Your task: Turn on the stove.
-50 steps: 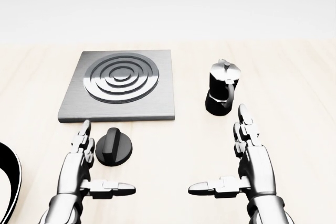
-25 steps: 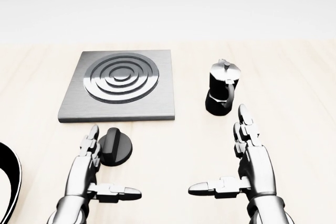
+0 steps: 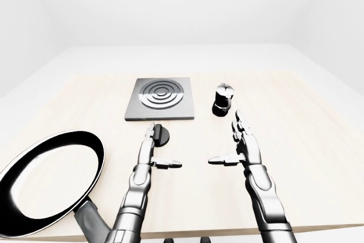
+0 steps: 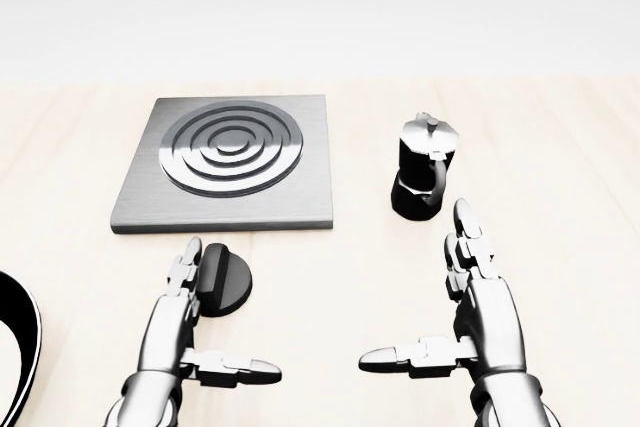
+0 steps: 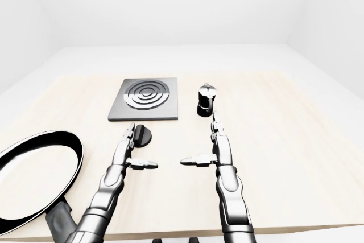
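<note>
Stove (image 4: 228, 163) lies flat on tabletop (image 4: 560, 147), upper left of centre in head view. Knob (image 4: 224, 280) sits just below its lower edge. Left hand (image 4: 180, 332) released, fingers spread, fingertips overlapping knob's left side; contact unclear. Right hand (image 4: 478, 312) released, clear of everything. Moka pot (image 4: 424, 180) right of stove. Pan (image 3: 48, 180) at far left.

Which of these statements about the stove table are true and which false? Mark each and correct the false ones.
1. The left hand grips the knob. False: its open fingers lie beside the knob.
2. The moka pot stands on the stove plate. False: it stands on the table, to the plate's right.
3. The right hand is open and holds nothing. True.
4. A frying pan lies at the left in the left-eye view. True.
</note>
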